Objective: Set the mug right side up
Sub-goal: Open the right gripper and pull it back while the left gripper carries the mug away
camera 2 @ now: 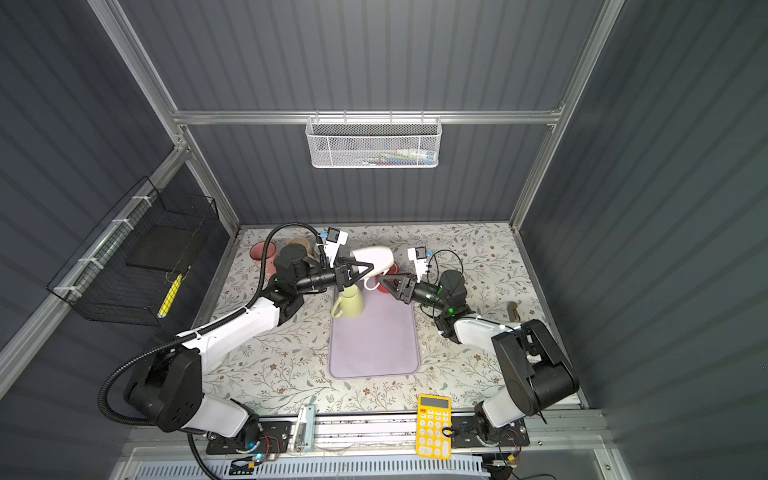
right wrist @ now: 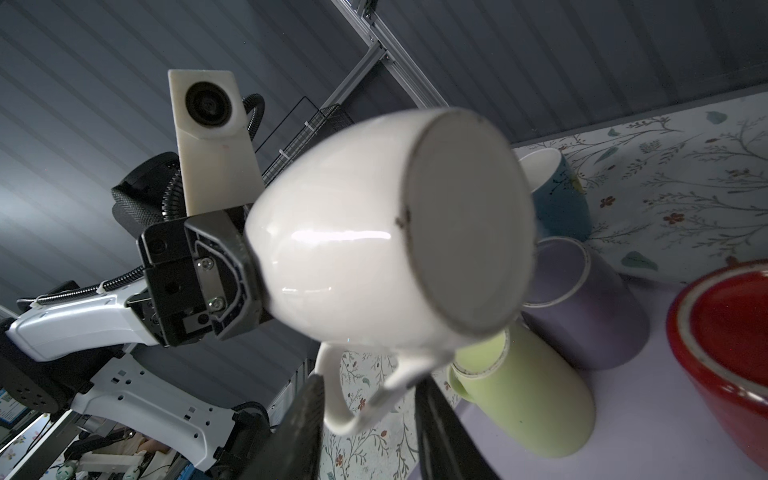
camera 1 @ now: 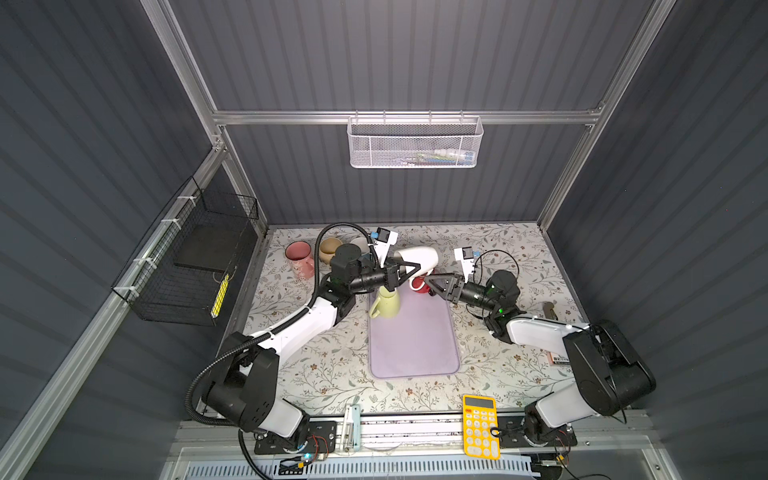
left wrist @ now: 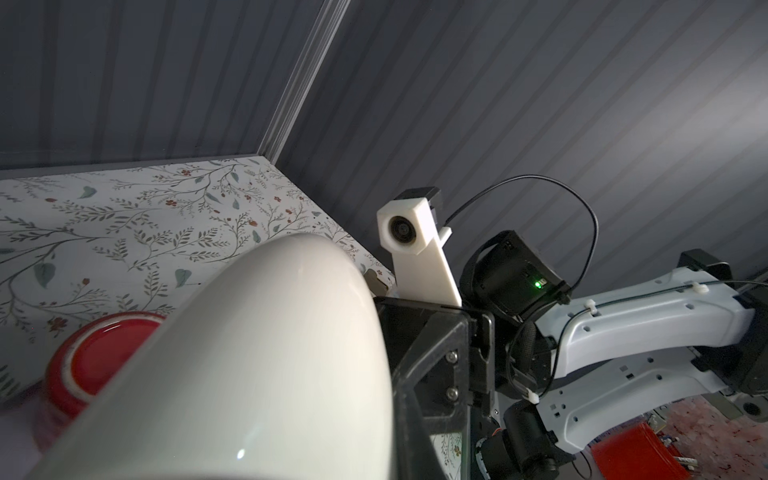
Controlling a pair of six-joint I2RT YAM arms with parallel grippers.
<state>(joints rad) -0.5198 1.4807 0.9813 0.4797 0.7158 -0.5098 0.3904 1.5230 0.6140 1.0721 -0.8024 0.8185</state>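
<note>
Up in the air and lying on its side: white mug [camera 1: 417,257], pinched at the rim by the clenched left gripper [camera 1: 411,268]. Long axis roughly level, base pointing at the right arm. Handle [right wrist: 345,415] dangling straight down between the parted, empty fingers of the right gripper [camera 1: 430,282], nearest for a takeover. Crowded just below with green mug [camera 1: 386,305] and red mug [camera 1: 419,284] on the lilac mat [camera 1: 415,345]. Probably calls for a careful swing upright.
</note>
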